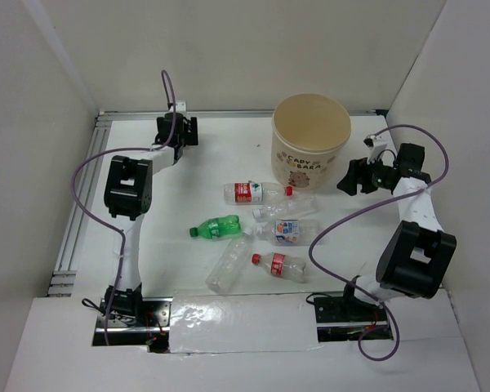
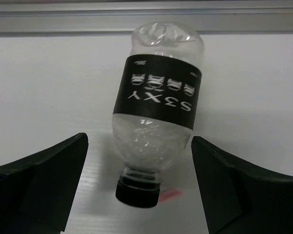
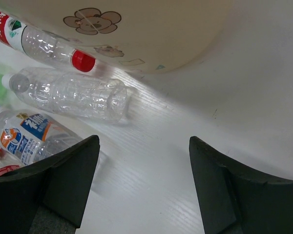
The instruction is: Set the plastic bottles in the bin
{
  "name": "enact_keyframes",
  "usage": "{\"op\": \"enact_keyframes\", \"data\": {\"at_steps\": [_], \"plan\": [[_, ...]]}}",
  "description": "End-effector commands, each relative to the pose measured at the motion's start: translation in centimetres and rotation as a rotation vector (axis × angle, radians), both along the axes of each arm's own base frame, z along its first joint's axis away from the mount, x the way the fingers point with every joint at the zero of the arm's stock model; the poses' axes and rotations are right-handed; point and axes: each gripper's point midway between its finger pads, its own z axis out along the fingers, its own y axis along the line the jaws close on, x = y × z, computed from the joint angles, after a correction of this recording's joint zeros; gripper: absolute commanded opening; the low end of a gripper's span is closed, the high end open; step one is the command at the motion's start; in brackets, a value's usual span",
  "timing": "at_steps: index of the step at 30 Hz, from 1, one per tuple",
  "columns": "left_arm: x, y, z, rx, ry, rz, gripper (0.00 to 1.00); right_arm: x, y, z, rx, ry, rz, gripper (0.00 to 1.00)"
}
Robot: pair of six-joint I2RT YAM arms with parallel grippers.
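Six plastic bottles (image 1: pixel 282 231) lie loose at table (image 1: pixel 188 269) centre. A seventh, the black-labelled bottle (image 2: pixel 156 112), lies askew at eleven o'clock between the spread, empty jaws of the left gripper (image 1: pixel 178 129). The right gripper (image 1: pixel 355 175), jaws likewise apart, hangs at three o'clock of the bin (image 1: pixel 335 155). Risk: the crumpled bottle may squirt from a closing pinch.

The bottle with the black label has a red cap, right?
No. That bottle has a black cap, not a red one. Its label is black, as you said. The left wrist view shows it.
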Motion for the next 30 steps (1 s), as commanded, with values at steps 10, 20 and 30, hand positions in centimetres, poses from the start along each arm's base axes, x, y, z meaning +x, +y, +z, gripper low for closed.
{"op": "enact_keyframes", "data": {"at_steps": [10, 20, 30], "plan": [[3.0, -2.1, 1.1, -0.083, -0.019, -0.083, 0.5, 1.6, -0.4, 1.9, 0.02, -0.027, -0.006, 0.81], [-0.6, -3.0, 5.8, -0.127, -0.05, -0.152, 0.0, 0.6, 0.9, 1.2, 0.045, -0.007, 0.053, 0.77], [-13.7, -16.3, 26.4, -0.329, -0.323, -0.689, 0.0, -3.9, 6.9, -1.4, -0.074, 0.016, 0.346, 0.14]]}}
